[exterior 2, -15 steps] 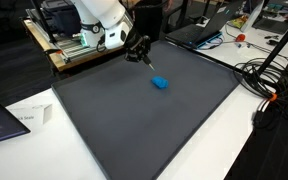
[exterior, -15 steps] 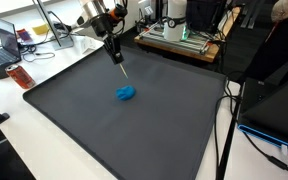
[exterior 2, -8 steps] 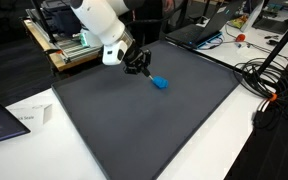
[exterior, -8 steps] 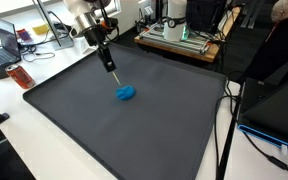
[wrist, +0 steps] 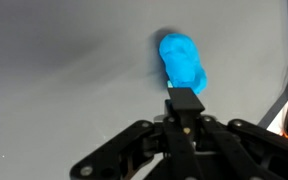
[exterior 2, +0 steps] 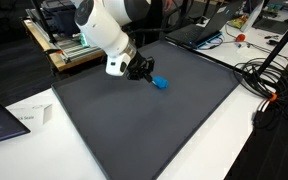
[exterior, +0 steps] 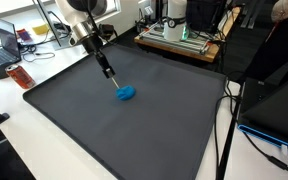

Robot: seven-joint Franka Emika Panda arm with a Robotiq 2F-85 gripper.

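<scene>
A small blue lump [exterior: 127, 94] lies on the dark grey mat [exterior: 134, 130] and shows in both exterior views [exterior 2: 160, 83]. In the wrist view the blue lump [wrist: 184, 62] lies just beyond the fingertips. My gripper [exterior: 105, 68] is shut on a thin pale marker-like stick [wrist: 185, 103] that points down at the mat. The stick's tip is close beside the lump, a little above the mat. From the other side, the gripper [exterior 2: 142, 69] hangs just next to the lump. I cannot tell if the tip touches anything.
The mat covers most of a white table [exterior: 24, 130]. An orange can [exterior: 20, 76] and a laptop [exterior: 4, 50] stand off the mat's corner. Equipment on a wooden board [exterior: 184, 40] stands behind. Cables [exterior 2: 259, 75] and a paper [exterior 2: 24, 118] lie beside the mat.
The arm has swung lower and across the mat with the stick. The gripper has come down close beside the blue lump. The lump has not moved.
</scene>
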